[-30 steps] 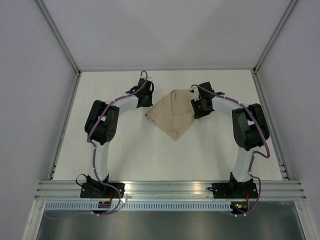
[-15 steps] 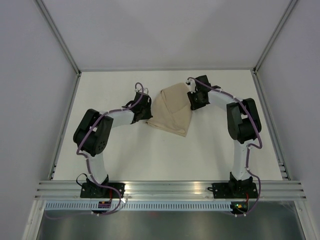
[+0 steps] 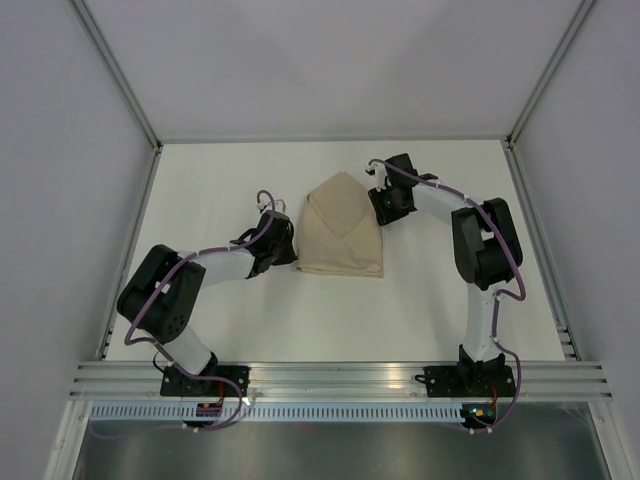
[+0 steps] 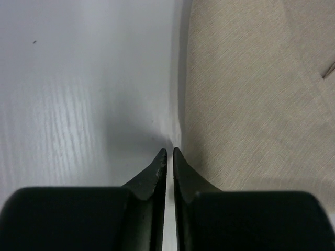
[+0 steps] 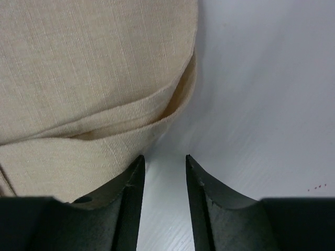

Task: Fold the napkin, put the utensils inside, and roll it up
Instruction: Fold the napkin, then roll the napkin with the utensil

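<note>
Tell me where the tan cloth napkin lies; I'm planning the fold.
In the top view, the tan-beige cloth napkin lies on the white table, between the left claw at its left edge and the right claw at its upper right.

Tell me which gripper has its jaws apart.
The right gripper: bare table shows between its fingers beside the napkin. The left gripper is pinched almost shut.

The top camera looks down over the whole desk (image 3: 420, 300); each wrist camera sits close above it, seeing a different napkin (image 3: 342, 228) edge.
</note>
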### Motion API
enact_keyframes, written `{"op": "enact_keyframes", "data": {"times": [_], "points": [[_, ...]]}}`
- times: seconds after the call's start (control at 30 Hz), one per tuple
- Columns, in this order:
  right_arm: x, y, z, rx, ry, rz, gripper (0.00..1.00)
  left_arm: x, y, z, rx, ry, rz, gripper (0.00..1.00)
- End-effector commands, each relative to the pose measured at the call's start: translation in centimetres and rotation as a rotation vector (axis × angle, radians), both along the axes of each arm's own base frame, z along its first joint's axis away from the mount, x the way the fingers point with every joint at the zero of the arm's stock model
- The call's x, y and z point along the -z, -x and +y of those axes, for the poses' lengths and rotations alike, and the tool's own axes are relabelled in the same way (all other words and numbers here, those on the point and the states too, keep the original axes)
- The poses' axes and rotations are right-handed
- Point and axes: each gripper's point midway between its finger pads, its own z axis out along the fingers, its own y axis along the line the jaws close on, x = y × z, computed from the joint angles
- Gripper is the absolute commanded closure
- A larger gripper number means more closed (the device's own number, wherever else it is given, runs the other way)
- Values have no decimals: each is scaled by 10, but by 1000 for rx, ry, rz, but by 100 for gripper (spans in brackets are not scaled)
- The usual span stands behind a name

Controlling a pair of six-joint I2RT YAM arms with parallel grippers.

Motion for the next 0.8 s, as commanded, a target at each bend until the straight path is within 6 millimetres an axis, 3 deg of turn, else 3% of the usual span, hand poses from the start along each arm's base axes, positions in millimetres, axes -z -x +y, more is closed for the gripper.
{"op": "enact_keyframes", "data": {"times": [0.0,0.07,0.13,0.17,0.2,0.3,0.4,0.53,0.67,0.77], "points": [[-6,25,-23,48,41,69,55,-17,5,14,-53,-19,-36,85],[-29,14,-44,101,35,14,53,-44,-3,15,-44,-24,-99,79],[-56,9,-55,109,36,-54,48,-63,-8,18,-25,-40,-142,65],[-65,7,-62,115,41,-82,47,-83,-13,17,-25,-27,-190,62],[-70,9,-65,91,53,-100,47,-91,-15,18,-10,-40,-209,56],[-109,20,-57,-5,6,-206,45,-119,-25,16,21,-43,-284,52],[-124,38,-45,-157,-24,-265,45,-141,-35,13,51,-52,-339,51],[-116,71,-29,-366,81,-332,44,-180,-43,9,65,-19,-432,49],[-119,86,-8,-499,119,-449,43,-223,-43,8,78,51,-512,48],[-110,98,6,-600,131,-464,43,-253,-42,8,73,80,-575,45]]}}
